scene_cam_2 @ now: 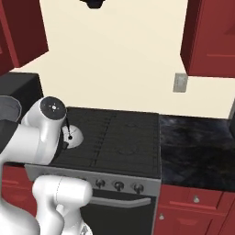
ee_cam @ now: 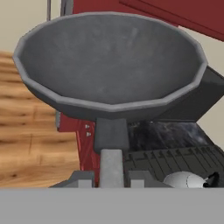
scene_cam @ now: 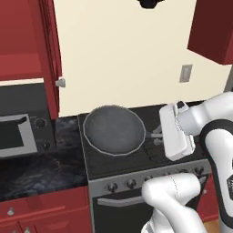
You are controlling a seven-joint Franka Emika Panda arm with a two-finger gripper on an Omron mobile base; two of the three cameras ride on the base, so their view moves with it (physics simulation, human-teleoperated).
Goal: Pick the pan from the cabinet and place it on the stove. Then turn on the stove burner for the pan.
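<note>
The dark grey pan (scene_cam: 113, 129) hangs tilted over the left half of the black stove (scene_cam: 136, 161), its rim reaching up in front of the wall. Its thin handle (scene_cam: 152, 135) runs right into my gripper (scene_cam: 158, 136), which is shut on it. In the hand view the pan (ee_cam: 109, 61) looms large, and its handle (ee_cam: 111, 140) comes down between my fingertips (ee_cam: 83, 178), with the stove grates (ee_cam: 175, 159) below. The stove (scene_cam_2: 119, 137) in the right base view lies partly behind my arm. The red wall cabinet (scene_cam: 50, 45) stands at the upper left with its door swung open.
A black-and-silver microwave (scene_cam: 16, 134) sits on the dark counter (scene_cam: 41, 168) left of the stove. Round knobs (scene_cam: 131, 183) line the stove's grey front. More dark counter (scene_cam_2: 197, 151) lies right of the stove. A wall outlet (scene_cam: 185, 73) and another red cabinet (scene_cam: 211, 27) are up right.
</note>
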